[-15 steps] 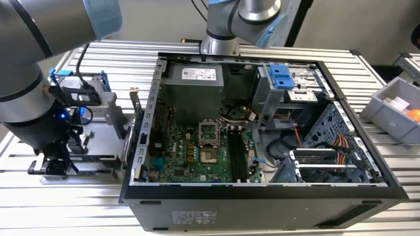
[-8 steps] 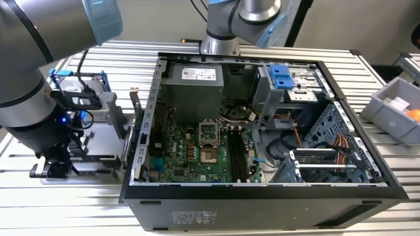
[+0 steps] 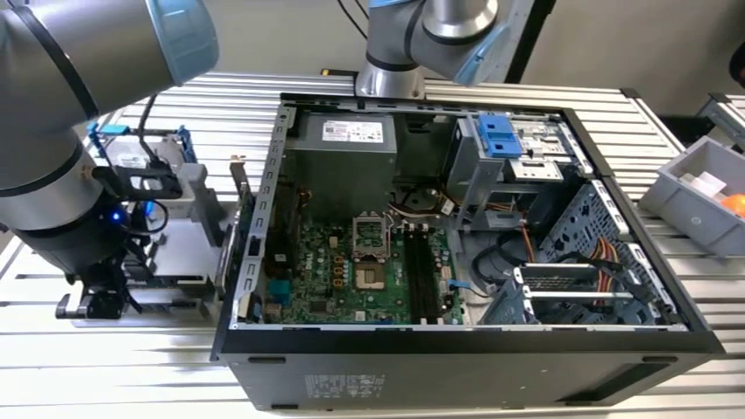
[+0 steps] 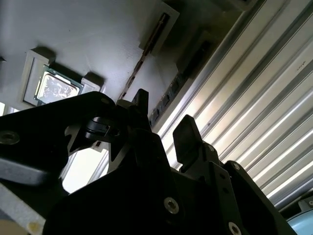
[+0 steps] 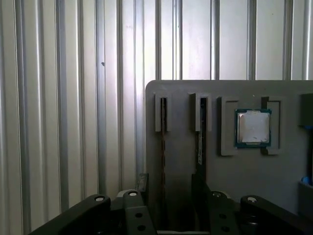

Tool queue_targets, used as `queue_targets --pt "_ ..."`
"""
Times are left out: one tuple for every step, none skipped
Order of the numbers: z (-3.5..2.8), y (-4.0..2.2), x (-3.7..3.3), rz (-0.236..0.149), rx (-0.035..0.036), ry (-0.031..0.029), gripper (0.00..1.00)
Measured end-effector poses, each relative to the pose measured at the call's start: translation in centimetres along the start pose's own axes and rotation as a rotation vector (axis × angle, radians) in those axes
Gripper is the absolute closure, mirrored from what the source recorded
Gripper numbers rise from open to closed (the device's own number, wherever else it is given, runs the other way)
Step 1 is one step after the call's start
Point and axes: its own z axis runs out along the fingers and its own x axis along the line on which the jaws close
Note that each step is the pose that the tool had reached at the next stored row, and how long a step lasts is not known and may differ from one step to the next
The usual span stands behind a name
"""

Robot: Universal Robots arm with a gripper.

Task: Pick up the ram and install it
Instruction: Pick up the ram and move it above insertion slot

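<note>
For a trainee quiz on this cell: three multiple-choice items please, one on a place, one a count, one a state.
1. The small square silver processor chip lies: A in the flat grey holder tray; B on the motherboard; C in a bin.
2. Narrow slots beside it in that tray: A one; B two; C five.
3. The black end effector is: A open; B shut on the chip; C shut on a cable.
Answers: 1 A, it sits in a tray recess; 2 B, two show in the first wrist view; 3 A, a gap parts its fingers.
</note>
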Motion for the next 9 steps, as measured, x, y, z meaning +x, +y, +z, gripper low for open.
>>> queue_targets --pt "0.07 0.0 0.0 0.001 0.0003 -0.0002 0.0" --pt "0.12 0.0 0.01 0.001 0.0001 -0.0001 0.0" --pt "0.17 0.02 0.01 0.002 0.0001 -0.0001 0.0" --pt "0.24 0.04 0.01 0.003 0.0003 -0.0002 0.0" --pt "0.3 0.05 0.01 0.004 0.0003 -0.0002 0.0" --pt "0.35 0.08 0.01 0.005 0.0002 -0.0001 0.0" --pt "0.43 0.1 0.02 0.006 0.0005 -0.0003 0.0" --pt "0.48 0.13 0.02 0.006 0.0004 -0.0003 0.0" --pt "0.54 0.17 0.02 0.007 0.0004 -0.0002 0.0"
